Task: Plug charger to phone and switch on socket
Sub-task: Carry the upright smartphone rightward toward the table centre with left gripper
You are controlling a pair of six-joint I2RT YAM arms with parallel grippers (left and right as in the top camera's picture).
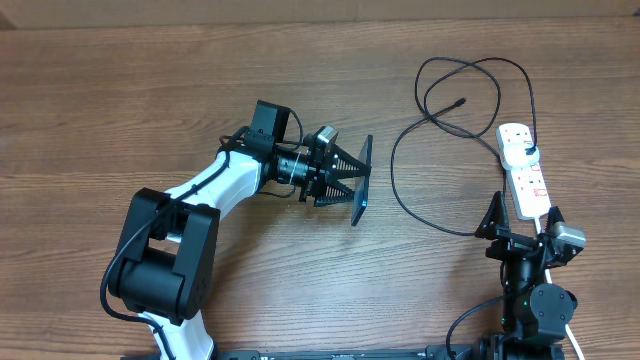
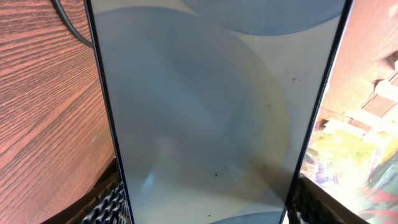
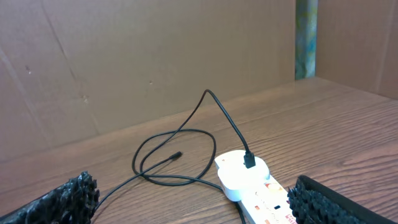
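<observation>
My left gripper (image 1: 345, 184) is shut on the phone (image 1: 362, 182) and holds it on edge above the table's middle. In the left wrist view the phone's pale blue screen (image 2: 211, 106) fills the frame between the fingers. The charger's black cable (image 1: 400, 190) loops on the table at the right, its small plug tip (image 1: 460, 101) lying free. Its other end (image 3: 249, 160) is plugged into a white adapter on the far end of the socket (image 1: 524, 170). The white socket strip (image 3: 264, 199) lies just ahead of my open, empty right gripper (image 1: 520, 218).
A brown cardboard wall (image 3: 149, 56) stands behind the table. The socket's white cord (image 1: 572, 335) runs down past the right arm base. The wooden table (image 1: 130, 120) lies bare at the left.
</observation>
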